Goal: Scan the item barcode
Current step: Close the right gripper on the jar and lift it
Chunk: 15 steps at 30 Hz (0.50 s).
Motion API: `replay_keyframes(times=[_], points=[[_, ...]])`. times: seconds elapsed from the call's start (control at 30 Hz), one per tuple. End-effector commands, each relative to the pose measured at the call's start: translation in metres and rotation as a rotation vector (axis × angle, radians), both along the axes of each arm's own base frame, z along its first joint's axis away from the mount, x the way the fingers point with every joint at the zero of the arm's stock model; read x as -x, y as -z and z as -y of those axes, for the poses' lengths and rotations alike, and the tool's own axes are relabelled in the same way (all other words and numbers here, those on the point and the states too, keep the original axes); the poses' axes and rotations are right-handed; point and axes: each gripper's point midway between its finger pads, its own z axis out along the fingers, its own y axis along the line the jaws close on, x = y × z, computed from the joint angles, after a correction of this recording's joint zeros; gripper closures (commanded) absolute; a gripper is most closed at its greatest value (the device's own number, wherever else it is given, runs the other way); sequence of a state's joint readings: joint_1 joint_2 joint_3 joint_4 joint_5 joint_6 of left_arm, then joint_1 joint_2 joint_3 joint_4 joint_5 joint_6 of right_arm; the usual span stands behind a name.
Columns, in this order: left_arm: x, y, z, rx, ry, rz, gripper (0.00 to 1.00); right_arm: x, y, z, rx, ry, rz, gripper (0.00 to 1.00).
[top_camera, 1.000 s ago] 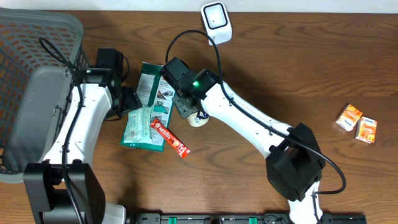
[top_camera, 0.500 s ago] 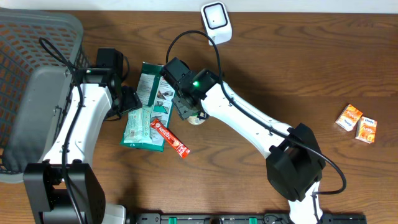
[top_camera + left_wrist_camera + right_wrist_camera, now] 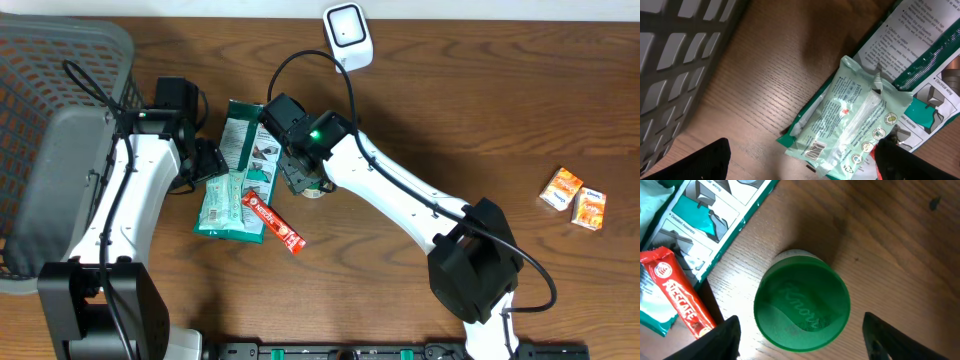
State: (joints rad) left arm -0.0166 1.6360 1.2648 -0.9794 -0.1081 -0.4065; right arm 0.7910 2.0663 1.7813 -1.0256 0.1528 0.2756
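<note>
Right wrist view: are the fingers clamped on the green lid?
No, the right gripper is open, its fingers clear of the green lid on both sides.

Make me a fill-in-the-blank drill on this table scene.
The jar under the right gripper has a ____ lid. The red sachet reads ____. ____ small orange boxes lie away from both arms. The left gripper has its jaws ____, not shut.
Missing words: green; Nescafe; Two; open.
</note>
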Motion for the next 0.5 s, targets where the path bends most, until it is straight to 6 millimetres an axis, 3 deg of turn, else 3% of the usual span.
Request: replay_keyframes(times=[0.0, 0.07, 0.13, 0.2, 0.33, 0.47], points=[[-0.003, -0.01, -0.003, -0.009, -0.003, 0.03, 0.07, -0.018, -0.051, -0.004, -0.095, 0.031, 0.079, 0.09], [-0.003, -0.01, -0.003, -0.008, -0.003, 0.03, 0.07, -0.019, -0.065, -0.004, -0.15, 0.099, 0.057, 0.08], [-0.003, -0.01, -0.003, -0.009, -0.003, 0.03, 0.07, -0.017, -0.078, -0.004, -0.235, 0.181, -0.016, 0.18], [-0.003, -0.01, -0.003, -0.009, -0.003, 0.03, 0.07, -0.013, -0.081, -0.005, -0.287, 0.179, -0.08, 0.17], [-0.003, -0.01, -0.003, -0.009, -0.003, 0.03, 0.07, -0.006, -0.06, 0.005, -0.275, 0.206, -0.203, 0.04], [-0.003, -0.01, -0.003, -0.009, -0.003, 0.03, 0.07, -0.006, -0.037, 0.002, -0.234, 0.208, -0.236, 0.01]])
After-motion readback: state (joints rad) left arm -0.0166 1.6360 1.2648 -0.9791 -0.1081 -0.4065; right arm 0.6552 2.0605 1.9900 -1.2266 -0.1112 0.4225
